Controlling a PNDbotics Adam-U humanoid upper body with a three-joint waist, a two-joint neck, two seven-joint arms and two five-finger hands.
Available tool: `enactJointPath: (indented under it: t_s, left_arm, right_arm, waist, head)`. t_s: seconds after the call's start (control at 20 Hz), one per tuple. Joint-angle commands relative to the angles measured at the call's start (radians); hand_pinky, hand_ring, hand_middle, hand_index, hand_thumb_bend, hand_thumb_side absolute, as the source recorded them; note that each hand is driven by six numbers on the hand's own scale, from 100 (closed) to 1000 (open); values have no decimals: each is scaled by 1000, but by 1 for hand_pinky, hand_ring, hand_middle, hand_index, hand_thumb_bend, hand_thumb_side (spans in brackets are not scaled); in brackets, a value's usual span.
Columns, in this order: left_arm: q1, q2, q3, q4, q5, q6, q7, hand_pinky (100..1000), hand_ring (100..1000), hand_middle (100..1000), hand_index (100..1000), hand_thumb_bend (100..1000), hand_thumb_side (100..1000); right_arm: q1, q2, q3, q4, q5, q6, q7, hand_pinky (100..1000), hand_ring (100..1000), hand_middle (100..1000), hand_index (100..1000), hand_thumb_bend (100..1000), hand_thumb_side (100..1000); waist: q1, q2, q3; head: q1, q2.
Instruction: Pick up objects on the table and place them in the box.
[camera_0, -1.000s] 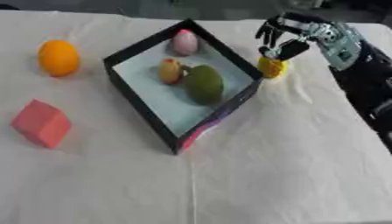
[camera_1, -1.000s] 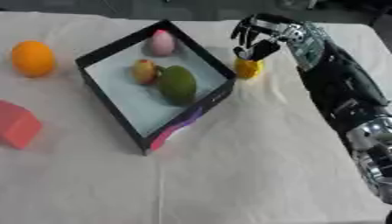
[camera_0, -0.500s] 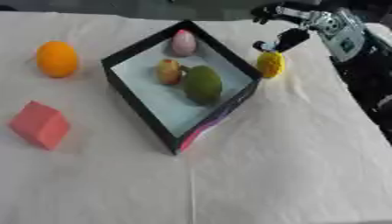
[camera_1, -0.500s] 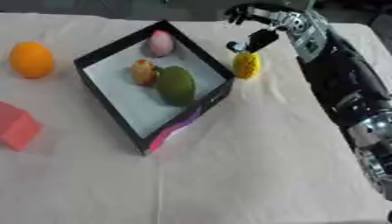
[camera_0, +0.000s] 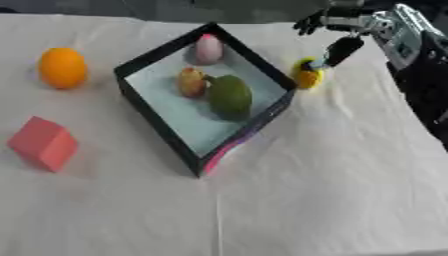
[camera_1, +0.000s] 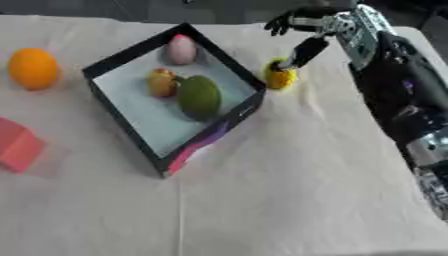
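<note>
Where white cloth (camera_0: 306, 190) covers the table | right hand (camera_1: 317, 31) spread wide above yellow fruit (camera_1: 280, 77)

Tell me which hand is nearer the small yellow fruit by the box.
Right. The right hand hangs open just above the yellow fruit, its thumb nearly on it. The left hand shows in neither view.

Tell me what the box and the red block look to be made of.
The box: likely thin cardboard or plastic, black matte walls with straight thin edges, a pale smooth floor, a pink patch at its near corner. The red block: possibly foam or painted wood, flat dull faces without shine; the look leaves it open.
</note>
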Motion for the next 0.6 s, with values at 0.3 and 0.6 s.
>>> enactJointPath:
  t_s: [0.3,0.6]
  left_arm:
    - [2,21,2,-16,-3,-4,-7,933,841,772,846,100,718]
    - [3,21,1,-16,-4,-3,-9,935,842,773,846,100,718]
  right_arm:
    - [-16,-32,-13,7,62,-23,-28,961,892,852,981,446,383]
    - [-19,-34,-12,26,69,-41,-6,963,897,858,984,446,370]
  waist:
    - [20,-10,-2]
    - [19,-11,-5]
  head:
    - [2,-18]
    - [1,-16]
